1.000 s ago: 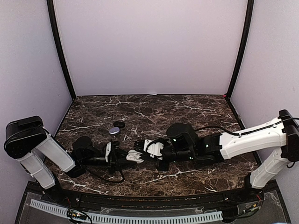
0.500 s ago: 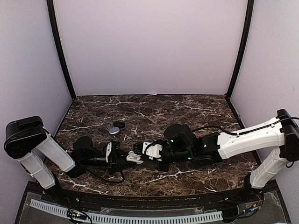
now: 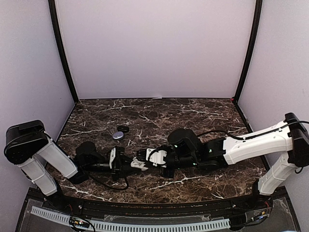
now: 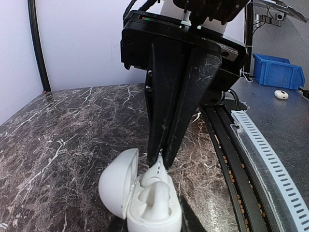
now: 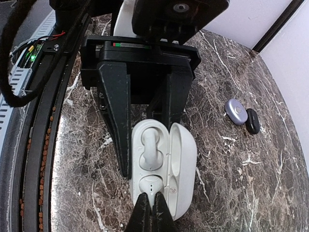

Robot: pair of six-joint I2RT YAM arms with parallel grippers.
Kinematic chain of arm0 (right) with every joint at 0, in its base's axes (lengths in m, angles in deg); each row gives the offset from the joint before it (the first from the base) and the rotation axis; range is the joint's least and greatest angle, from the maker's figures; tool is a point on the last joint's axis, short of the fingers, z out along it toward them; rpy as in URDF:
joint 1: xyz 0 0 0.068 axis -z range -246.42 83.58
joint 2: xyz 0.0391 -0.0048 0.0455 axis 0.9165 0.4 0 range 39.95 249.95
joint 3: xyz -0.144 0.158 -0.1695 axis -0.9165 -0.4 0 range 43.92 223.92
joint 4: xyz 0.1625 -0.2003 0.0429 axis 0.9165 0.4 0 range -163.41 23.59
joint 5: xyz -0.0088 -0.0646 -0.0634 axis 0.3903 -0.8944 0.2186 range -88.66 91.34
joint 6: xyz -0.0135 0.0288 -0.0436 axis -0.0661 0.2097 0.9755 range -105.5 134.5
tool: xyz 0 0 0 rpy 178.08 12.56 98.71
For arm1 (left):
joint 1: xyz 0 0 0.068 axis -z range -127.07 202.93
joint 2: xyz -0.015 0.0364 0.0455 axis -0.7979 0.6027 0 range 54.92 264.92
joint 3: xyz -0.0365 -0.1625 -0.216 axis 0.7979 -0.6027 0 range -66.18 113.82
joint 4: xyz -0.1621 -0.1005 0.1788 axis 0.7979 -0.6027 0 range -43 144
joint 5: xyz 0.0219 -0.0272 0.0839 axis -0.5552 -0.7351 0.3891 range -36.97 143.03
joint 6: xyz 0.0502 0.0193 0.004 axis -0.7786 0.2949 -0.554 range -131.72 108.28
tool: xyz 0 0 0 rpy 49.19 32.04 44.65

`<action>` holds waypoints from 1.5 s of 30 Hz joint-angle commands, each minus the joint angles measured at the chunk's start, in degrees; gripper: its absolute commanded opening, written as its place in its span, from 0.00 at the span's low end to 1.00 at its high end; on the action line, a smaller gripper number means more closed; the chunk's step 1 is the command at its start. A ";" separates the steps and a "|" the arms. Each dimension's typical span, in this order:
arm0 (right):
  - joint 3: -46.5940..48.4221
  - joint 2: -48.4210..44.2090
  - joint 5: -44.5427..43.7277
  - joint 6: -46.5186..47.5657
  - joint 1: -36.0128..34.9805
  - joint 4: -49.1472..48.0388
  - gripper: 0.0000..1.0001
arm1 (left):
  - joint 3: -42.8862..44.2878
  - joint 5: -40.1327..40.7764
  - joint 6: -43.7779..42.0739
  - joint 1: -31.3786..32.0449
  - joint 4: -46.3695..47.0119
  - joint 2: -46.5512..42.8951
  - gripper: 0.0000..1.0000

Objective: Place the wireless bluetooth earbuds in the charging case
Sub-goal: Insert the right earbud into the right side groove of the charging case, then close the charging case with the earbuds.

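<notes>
The white charging case lies with its lid swung open, and my left gripper is shut on its sides, one black finger along each flank. One white earbud is seated in the slot farther from the right wrist camera. My right gripper is shut on the stem of a second white earbud, whose body sits at the nearer slot. From the left wrist view, this earbud hangs from the right gripper's fingertips into the case.
A lavender disc and a flat black disc lie on the marble behind the left arm. A ribbed cable track runs along the table's near edge. Beyond it stands a blue bin.
My right gripper has moved down slightly with the earbud, toward the case. The left arm and the case have stayed put.
</notes>
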 commanded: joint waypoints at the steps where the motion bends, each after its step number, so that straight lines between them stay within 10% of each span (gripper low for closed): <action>1: 1.29 0.79 -0.15 0.26 -0.52 0.31 0.02 | 0.44 -0.61 -0.43 -0.06 1.90 -1.66 0.15; 32: -7.72 -9.15 2.19 -11.81 7.21 -9.63 0.06 | 0.61 -0.75 -0.55 -0.06 1.61 -1.67 0.14; 45: 2.29 9.60 17.21 -15.23 10.53 -8.85 0.00 | 0.61 -1.73 -0.04 -0.08 2.46 -1.25 0.14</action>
